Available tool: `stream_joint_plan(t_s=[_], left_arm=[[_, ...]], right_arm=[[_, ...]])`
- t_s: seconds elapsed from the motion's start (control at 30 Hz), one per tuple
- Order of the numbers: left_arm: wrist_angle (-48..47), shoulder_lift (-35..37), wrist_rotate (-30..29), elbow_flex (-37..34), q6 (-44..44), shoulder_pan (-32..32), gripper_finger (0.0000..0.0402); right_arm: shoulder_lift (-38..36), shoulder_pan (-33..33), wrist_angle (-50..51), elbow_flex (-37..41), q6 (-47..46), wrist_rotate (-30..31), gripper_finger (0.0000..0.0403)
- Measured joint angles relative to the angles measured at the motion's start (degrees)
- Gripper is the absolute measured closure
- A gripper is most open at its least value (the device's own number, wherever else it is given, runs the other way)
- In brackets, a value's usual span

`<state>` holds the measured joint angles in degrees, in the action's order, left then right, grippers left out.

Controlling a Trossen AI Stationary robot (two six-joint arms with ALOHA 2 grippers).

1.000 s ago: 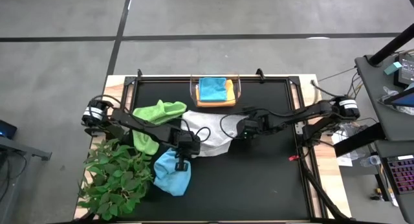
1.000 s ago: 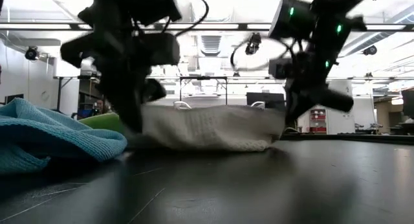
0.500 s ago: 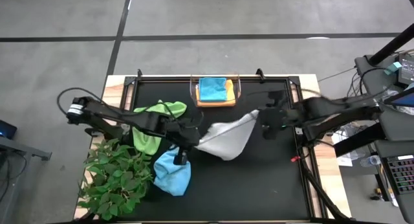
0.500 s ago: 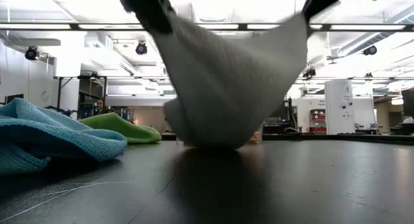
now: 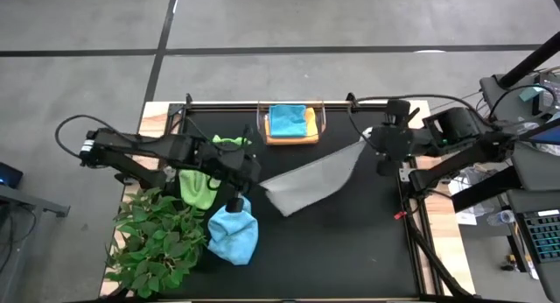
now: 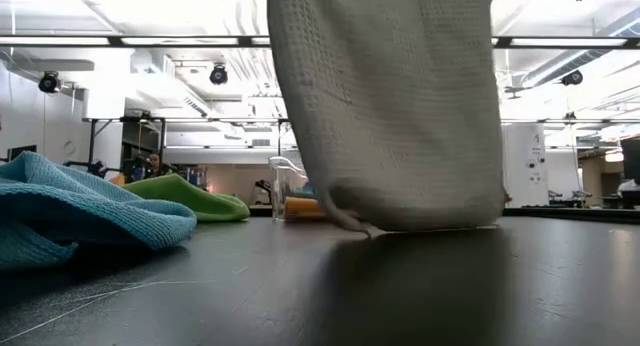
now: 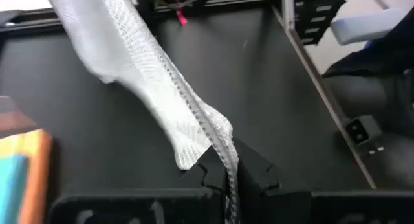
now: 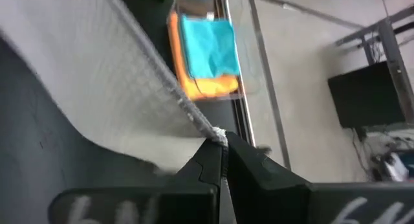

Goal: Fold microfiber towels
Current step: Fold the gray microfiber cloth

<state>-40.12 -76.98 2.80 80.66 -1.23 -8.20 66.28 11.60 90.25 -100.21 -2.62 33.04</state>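
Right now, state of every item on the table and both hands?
Grey-white towel: lifted, stretched between both hands, lower edge near the tabletop.
Left hand: shut on one towel corner.
Right hand: shut on the opposite corner.
Lime green towel: crumpled, lying on the table.
Light blue towel: crumpled, lying beside the plant.
Clear bin: holds a folded teal towel stacked on a yellow-orange towel.
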Motion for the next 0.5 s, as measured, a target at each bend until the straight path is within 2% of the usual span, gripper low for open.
stream_joint_plan(t_s=[0.13,0.3,0.5], left_arm=[[-1.96,0.20,-0.06,3.22,-2.54,2.75,0.0401],[-5.05,0.20,-0.13,6.77,-5.75,8.23,0.0402],[-9.91,0.17,-0.13,11.52,-10.00,16.01,0.0401]], right_arm=[[1.34,-0.24,-0.31,-3.08,2.20,-0.49,0.0394],[2.37,-1.10,-0.18,-6.16,3.42,5.43,0.0394],[2.29,-5.01,-0.20,-9.24,6.36,7.42,0.0394]])
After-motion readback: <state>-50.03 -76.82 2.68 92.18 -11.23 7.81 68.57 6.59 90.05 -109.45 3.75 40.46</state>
